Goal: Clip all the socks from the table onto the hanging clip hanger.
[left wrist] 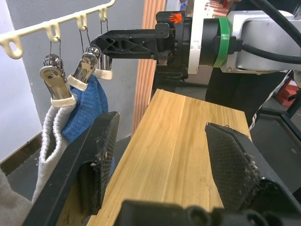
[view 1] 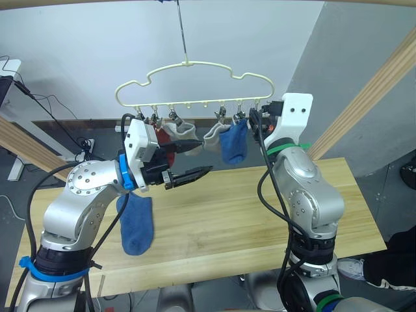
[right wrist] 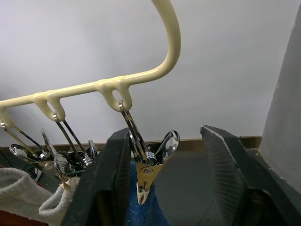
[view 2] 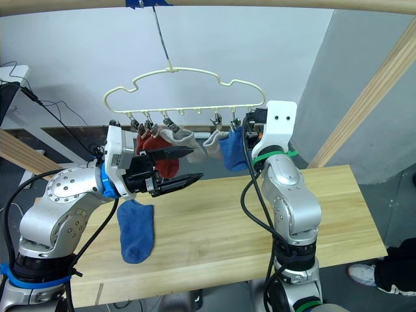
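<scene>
Upper centre of the frame, the cream-yellow wire clip hanger (view 1: pixel 195 84) carries rust red, light grey and one blue knit sock (view 1: pixel 234 143). One blue ankle sock (view 1: pixel 136 224) lies lower left on the light wooden desk (view 1: pixel 247 214), seemingly last. Left end effector (view 1: pixel 192 160) gapes empty; right end effector (right wrist: pixel 164 183) stands apart around the end metal clip (right wrist: pixel 148 172).

Clip hanger (view 1: pixel 195 84): cream wire, wavy top, hung by metal hook; clips along lower bar. Clipped socks, L to R: rust red (view 2: pixel 156 156) (prob. two), grey (view 2: pixel 179 138), grey (view 2: pixel 212 141), blue (view 1: pixel 234 142). Second blue sock (view 1: pixel 136 224) lies flat on light wood table (view 1: pixel 247 214), near front-left.
</scene>
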You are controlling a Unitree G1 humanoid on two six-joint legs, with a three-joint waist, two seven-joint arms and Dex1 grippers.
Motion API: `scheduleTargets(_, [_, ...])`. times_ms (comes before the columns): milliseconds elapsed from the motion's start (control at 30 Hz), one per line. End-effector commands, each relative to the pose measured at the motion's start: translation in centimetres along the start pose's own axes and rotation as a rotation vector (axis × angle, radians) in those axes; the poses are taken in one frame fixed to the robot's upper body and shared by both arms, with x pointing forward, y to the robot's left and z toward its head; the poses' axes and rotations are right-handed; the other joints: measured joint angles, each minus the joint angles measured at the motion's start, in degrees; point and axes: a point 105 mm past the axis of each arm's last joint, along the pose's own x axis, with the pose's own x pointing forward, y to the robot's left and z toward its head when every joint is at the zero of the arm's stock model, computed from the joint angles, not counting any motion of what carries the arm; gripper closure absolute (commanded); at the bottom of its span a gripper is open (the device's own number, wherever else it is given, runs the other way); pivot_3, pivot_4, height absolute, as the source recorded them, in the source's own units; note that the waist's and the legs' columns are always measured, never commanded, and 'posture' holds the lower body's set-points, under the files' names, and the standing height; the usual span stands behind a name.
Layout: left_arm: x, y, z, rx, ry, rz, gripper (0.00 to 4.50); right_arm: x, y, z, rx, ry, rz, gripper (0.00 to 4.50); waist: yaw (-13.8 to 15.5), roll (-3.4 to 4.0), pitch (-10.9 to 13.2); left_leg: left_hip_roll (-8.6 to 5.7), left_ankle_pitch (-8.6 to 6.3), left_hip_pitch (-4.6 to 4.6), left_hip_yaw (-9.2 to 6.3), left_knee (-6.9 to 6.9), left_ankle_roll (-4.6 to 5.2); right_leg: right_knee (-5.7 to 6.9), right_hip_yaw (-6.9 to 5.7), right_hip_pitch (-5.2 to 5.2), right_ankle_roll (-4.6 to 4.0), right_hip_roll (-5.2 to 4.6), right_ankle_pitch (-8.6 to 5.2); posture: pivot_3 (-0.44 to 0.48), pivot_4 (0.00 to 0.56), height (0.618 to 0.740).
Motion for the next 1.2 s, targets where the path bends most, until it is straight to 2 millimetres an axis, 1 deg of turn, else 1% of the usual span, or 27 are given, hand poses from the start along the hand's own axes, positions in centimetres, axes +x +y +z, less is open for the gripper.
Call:
scheduleTargets(33, [0.0, -0.5, 0.2, 0.026, -0.009, -0.018, 1.26, -0.5, 1.1, 2.0, 0.042, -0.085, 0.04, 3.39, 0.0, 0.0, 0.0, 0.0, 0.0, 0.0, 0.0, 0.0, 0.0, 0.0, 0.0, 0.0, 0.0, 0.0, 0.0, -0.186, 0.266, 0.74])
scheduleTargets(100, [-0.1, -0.5, 0.1, 0.027, -0.007, -0.016, 1.26, -0.6, 1.1, 2.0, 0.044, -0.086, 0.041, 4.05, 0.0, 0.0, 0.0, 0.0, 0.0, 0.0, 0.0, 0.0, 0.0, -0.01, 0.0, 0.0, 0.0, 0.0, 0.0, -0.185, 0.267, 0.74])
scheduleTargets(133, [-0.1, -0.5, 0.1, 0.026, -0.006, -0.015, 1.26, -0.6, 1.1, 2.0, 0.046, -0.086, 0.041, 4.3, 0.0, 0.0, 0.0, 0.0, 0.0, 0.0, 0.0, 0.0, 0.0, -0.01, 0.0, 0.0, 0.0, 0.0, 0.0, -0.185, 0.267, 0.74])
scheduleTargets(167, [-0.1, -0.5, 0.0, 0.027, -0.003, -0.014, 1.26, -0.6, 1.1, 2.0, 0.047, -0.086, 0.042, 4.38, 0.0, 0.0, 0.0, 0.0, 0.0, -0.01, 0.0, 0.0, 0.0, -0.01, 0.0, 0.0, 0.0, 0.0, 0.0, -0.184, 0.267, 0.74])
scheduleTargets(433, [-0.4, -0.6, -0.6, -0.004, 0.012, 0.002, 1.26, -0.6, 1.1, 2.0, 0.041, -0.089, 0.047, 4.38, 0.0, 0.0, 0.0, 0.0, 0.0, 0.0, 0.0, 0.0, 0.0, -0.01, 0.0, 0.0, 0.0, 0.0, 0.0, -0.184, 0.267, 0.74])
scheduleTargets(567, [-0.8, -0.8, -1.4, -0.017, 0.028, 0.023, 1.26, -0.5, 1.2, 2.0, 0.037, -0.09, 0.047, 4.38, -0.1, 0.01, 0.0, 0.0, 0.0, 0.0, 0.01, 0.0, 0.0, -0.01, 0.02, 0.0, 0.0, 0.0, 0.0, -0.184, 0.267, 0.74])
scheduleTargets(800, [-0.8, -0.8, -1.4, -0.011, 0.03, 0.029, 1.26, -0.6, 1.1, 1.5, 0.025, -0.075, 0.043, 4.38, 0.0, 0.01, 0.0, 0.0, 0.0, -0.01, 0.0, 0.0, 0.0, 0.0, 0.01, -0.01, 0.0, 0.0, 0.0, -0.183, 0.267, 0.74])
scheduleTargets(967, [-0.7, -0.7, -1.4, -0.007, 0.028, 0.029, 1.26, -0.6, 1.0, 0.9, 0.007, -0.047, 0.042, 2.6, 0.0, 0.01, 0.0, 0.0, 0.0, -0.01, 0.0, -0.01, 0.0, -0.01, 0.0, -0.01, 0.0, 0.0, 0.0, -0.183, 0.268, 0.74])
scheduleTargets(1200, [-0.7, -0.7, -1.4, -0.005, 0.032, 0.028, 1.26, -0.5, 0.7, 1.0, -0.001, -0.053, 0.02, 2.6, 0.0, 0.01, 0.0, 0.0, 0.0, -0.01, 0.0, -0.01, 0.0, 0.0, 0.0, -0.01, 0.0, 0.0, 0.0, -0.181, 0.268, 0.74])
